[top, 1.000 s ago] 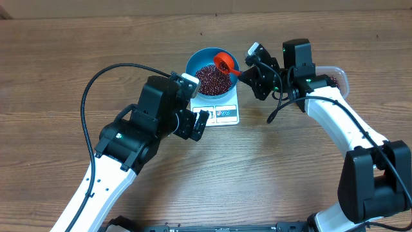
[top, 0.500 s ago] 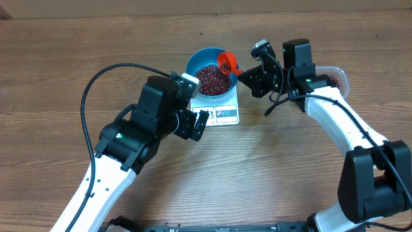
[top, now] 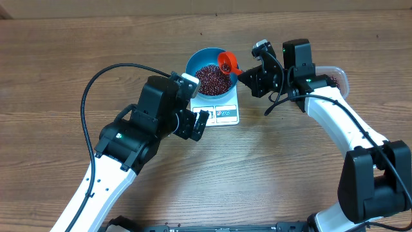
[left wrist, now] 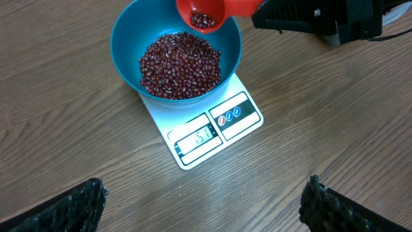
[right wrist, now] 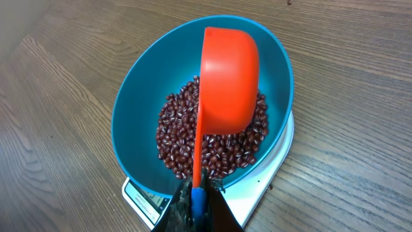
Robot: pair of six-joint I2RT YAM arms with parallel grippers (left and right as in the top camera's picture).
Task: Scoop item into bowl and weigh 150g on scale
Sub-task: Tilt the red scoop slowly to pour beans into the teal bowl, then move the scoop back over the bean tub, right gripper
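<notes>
Wooden table [top: 290,167], brown plank grain, seen from above and from both wrists.

- Right gripper [right wrist: 198,196]: jaws fully closed, pinching the thin handle of an orange-red scoop [right wrist: 228,77]. The scoop cup hangs tilted over the bowl's right rim, with a few beans left inside it.
- Left gripper [left wrist: 201,205]: jaws spread wide and holding nothing. It hovers over bare wood just in front of the scale, touching neither scale nor bowl.
- Bowl [left wrist: 125,38]: bright blue, sits on the rear part of the scale and overhangs its back edge.
- Beans [left wrist: 180,64]: dark maroon, heaped in the bowl's bottom, well below the rim.
- Scale [left wrist: 244,122]: white, with the display window and buttons uncovered at the front edge.
- Clear tub [top: 339,76]: at the right, partly hidden behind the right arm.
- Open room: bare wood left of the scale and across the near side of the table.
</notes>
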